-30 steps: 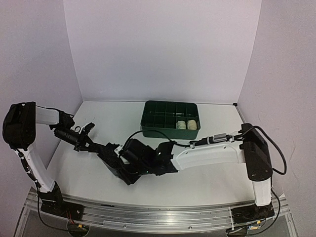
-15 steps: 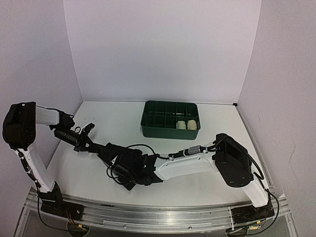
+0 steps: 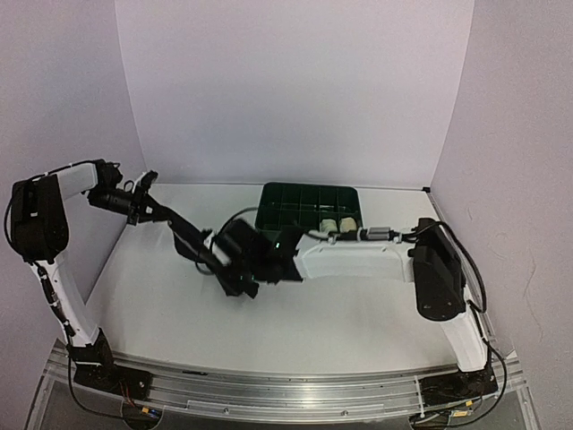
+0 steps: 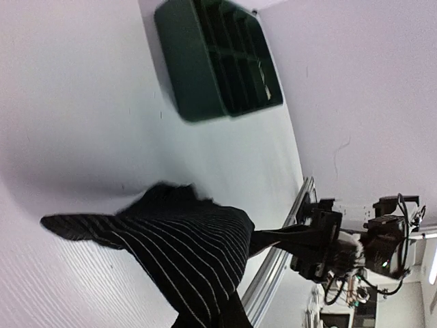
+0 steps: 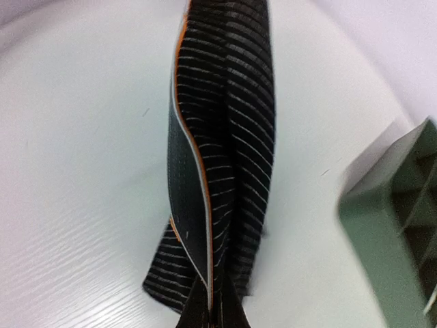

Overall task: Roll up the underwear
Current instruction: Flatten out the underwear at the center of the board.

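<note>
Currently the left claw (image 3: 145,200), at the upper left of the overhead view, is pinching one end of the black underwear (image 3: 186,236) with its jaws closed tight on the cloth. The right claw (image 5: 210,311) is gripping the other end near the middle of the frame, its fingertips pressed together on the fabric. The garment is stretching as a taut, slanting band between the two claws, running from upper left down toward the centre. It seems to be hanging clear of the white bench (image 3: 358,313) along most of its length, though dark cloth and dark claw are merging in the overhead view. From the right wrist, the fabric is showing fine pale stripes and a thin orange edge, folded lengthwise into a narrow strip. The green tray (image 3: 286,240) is sitting just beyond the right claw, toward the back wall. In its front compartments a pale roll (image 3: 329,225) and a second pale roll (image 3: 346,225) are lying side by side.
</note>
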`<control>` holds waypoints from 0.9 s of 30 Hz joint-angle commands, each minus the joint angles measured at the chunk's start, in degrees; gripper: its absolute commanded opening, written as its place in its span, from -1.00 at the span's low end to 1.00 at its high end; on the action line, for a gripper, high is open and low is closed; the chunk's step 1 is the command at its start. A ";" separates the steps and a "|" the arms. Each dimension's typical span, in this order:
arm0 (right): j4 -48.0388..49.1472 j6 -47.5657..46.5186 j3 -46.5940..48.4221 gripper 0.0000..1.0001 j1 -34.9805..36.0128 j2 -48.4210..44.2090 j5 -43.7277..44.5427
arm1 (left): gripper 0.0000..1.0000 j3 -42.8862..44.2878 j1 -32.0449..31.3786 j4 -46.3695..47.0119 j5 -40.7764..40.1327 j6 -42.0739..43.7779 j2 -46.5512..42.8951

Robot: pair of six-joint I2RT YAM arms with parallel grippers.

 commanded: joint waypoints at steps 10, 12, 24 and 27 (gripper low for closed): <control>-3.98 -29.59 16.14 -1.00 -11.04 -6.65 -7.29 | -1.00 9.72 3.77 4.23 4.92 -13.03 -7.24; -3.96 -31.25 11.02 -1.00 -10.77 -7.94 -9.62 | -1.00 6.30 3.76 -1.06 2.56 -7.06 -7.62; -3.65 -30.96 -21.71 -1.00 3.57 -13.58 -6.36 | -0.44 -16.19 3.80 -15.55 -28.65 20.48 -11.72; -3.54 -28.79 -24.35 -1.00 6.47 -12.92 -5.92 | -0.11 -20.60 3.84 -20.51 -33.87 25.80 -10.89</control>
